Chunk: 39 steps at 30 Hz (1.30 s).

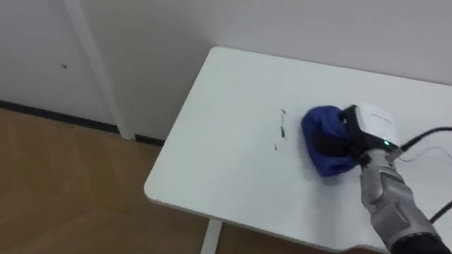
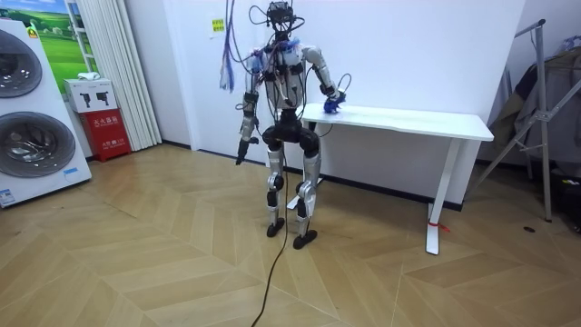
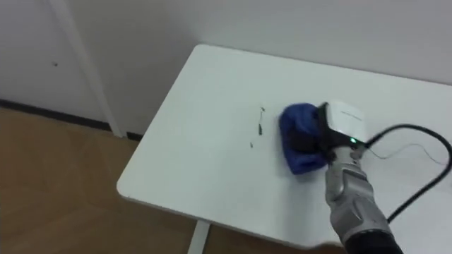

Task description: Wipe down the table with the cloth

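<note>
A crumpled blue cloth (image 1: 319,125) (image 3: 295,120) lies on the white table (image 1: 226,106) (image 3: 198,141), right of the middle. My right hand (image 1: 361,135) (image 3: 340,132) reaches in from the lower right and rests on the cloth's right side, with dark fingers curled into it. A few thin dark marks (image 1: 281,130) (image 3: 258,128) sit on the tabletop just left of the cloth. In the room view I stand at the table's (image 2: 408,118) left end with the right hand (image 2: 332,104) on the cloth. My left hand (image 2: 241,154) hangs at my side.
The table's rounded left corner (image 1: 212,53) and front edge (image 1: 183,204) drop off to wooden floor (image 1: 56,183). A white wall runs behind it. Washing machines (image 2: 27,118), a red box (image 2: 107,127) and a metal rack (image 2: 545,118) stand off to the sides.
</note>
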### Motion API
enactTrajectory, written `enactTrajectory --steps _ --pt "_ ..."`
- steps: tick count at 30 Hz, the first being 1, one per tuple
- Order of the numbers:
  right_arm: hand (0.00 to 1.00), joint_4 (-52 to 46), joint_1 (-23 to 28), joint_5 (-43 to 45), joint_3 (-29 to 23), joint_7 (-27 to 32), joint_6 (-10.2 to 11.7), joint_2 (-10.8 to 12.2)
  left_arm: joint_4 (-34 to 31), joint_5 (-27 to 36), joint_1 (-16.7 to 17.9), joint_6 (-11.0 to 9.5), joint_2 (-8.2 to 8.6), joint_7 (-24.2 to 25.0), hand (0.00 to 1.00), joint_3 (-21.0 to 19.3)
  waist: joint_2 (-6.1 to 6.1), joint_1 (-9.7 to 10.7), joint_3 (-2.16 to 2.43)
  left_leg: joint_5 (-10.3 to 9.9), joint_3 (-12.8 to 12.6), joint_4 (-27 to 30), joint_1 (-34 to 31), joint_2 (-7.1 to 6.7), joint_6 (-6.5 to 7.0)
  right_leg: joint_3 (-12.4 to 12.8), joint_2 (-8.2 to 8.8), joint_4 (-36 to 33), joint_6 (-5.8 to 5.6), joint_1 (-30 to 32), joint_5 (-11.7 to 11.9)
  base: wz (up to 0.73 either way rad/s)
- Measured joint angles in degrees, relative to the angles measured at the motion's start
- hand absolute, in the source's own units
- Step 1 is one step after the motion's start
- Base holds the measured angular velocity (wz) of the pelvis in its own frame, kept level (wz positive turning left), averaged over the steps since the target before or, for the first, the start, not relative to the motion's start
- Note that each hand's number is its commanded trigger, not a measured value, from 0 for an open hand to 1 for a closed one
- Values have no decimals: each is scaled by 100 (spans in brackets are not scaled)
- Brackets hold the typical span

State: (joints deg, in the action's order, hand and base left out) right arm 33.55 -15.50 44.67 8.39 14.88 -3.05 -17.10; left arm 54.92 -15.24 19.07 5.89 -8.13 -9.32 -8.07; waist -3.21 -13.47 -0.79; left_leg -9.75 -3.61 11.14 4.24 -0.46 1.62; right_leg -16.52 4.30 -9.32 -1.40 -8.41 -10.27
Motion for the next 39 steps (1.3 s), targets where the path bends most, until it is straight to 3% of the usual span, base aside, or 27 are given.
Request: enactTrajectory --steps 2,4,6,7,8,11,16,18,21,23,25,26,29,33,35,39 --pt "100 181 132 -6 -35 72 16 -58 -140 -3 296 53 -17 0 0 -61 -70 32 31 13 151 -51 5 -34 8 -221 60 61 -40 -108 -23 40" --pt "100 720 451 -66 -224 267 79 -120 -155 -19 331 86 -33 8 0 -148 -95 118 34 13 229 -37 4 -75 9 -325 89 58 -54 -197 -24 61" --pt "100 880 878 -370 -681 682 448 -122 -186 -29 383 74 -38 10 0 -310 -64 361 55 13 211 -34 1 -119 14 -345 128 57 -67 -286 -32 60" --pt "100 1011 1084 -449 -963 857 633 -120 -184 -69 425 58 -56 5 0 -430 -73 467 125 13 192 -41 17 -137 19 -328 157 52 -85 -314 -43 26" --pt "100 1137 1257 -457 -1263 985 767 -120 -187 -73 473 21 -73 5 0 -577 -87 554 137 5 185 -35 81 -152 32 -348 169 56 -88 -386 -41 13" --pt "100 1346 1718 -653 -1779 1202 847 -208 -242 -72 467 -141 -211 -3 0 -759 -156 664 181 -34 97 -30 174 -148 87 -393 173 44 -96 -484 -42 -2" --pt "100 1585 1975 -1083 -1915 1322 833 -436 -360 -68 380 -197 -232 2 0 -706 -97 712 191 -204 65 98 145 -132 171 -400 163 54 -159 -522 -37 -14" --pt "100 1598 1845 -1162 -1848 1288 701 -431 -358 -60 358 -196 -248 0 0 -544 -69 688 189 -234 43 166 143 -129 174 -376 168 49 -172 -537 -36 -14" --pt "100 1493 1415 -1314 -1616 1105 268 -406 -357 -53 274 -155 -228 10 0 -203 22 587 172 -239 -132 204 82 -94 131 -267 168 35 -186 -413 -32 -36" --pt "100 1477 779 -1279 -1255 820 -96 -355 -302 -25 237 -84 -179 19 0 31 146 466 123 -171 -341 159 0 -13 106 -9 123 -159 -140 -120 -9 -66" --pt "100 1459 346 -1241 -817 577 -213 -305 -232 -8 167 -36 -180 68 0 101 164 376 113 -93 -434 80 -75 32 78 103 69 -149 -58 50 46 -41" --pt "100 1372 132 -1171 -544 404 -206 -293 -232 -3 108 -11 -180 109 0 115 164 345 60 -33 -436 33 -111 41 61 114 54 -132 -38 145 57 -13" --pt "100 1263 -287 -1147 -184 185 -181 -276 -234 -2 4 10 -179 122 0 271 131 180 4 98 -428 -75 -208 49 61 183 22 -116 -5 333 49 2" --pt "100 1356 -339 -1131 -142 226 -90 -357 -278 0 186 128 -192 137 0 238 90 101 17 140 -287 -71 -307 20 57 -16 36 -59 4 338 52 22" --pt "100 1430 -116 -1135 -413 356 115 -448 -277 -2 332 131 -188 142 0 145 81 236 29 136 -122 -76 -297 -21 58 -243 65 -23 -3 211 48 47" --pt "100 1529 370 -1151 -828 623 384 -455 -269 -2 401 96 -200 138 0 -7 77 416 47 105 15 -111 -153 -42 85 -439 77 -10 -10 -28 44 38"
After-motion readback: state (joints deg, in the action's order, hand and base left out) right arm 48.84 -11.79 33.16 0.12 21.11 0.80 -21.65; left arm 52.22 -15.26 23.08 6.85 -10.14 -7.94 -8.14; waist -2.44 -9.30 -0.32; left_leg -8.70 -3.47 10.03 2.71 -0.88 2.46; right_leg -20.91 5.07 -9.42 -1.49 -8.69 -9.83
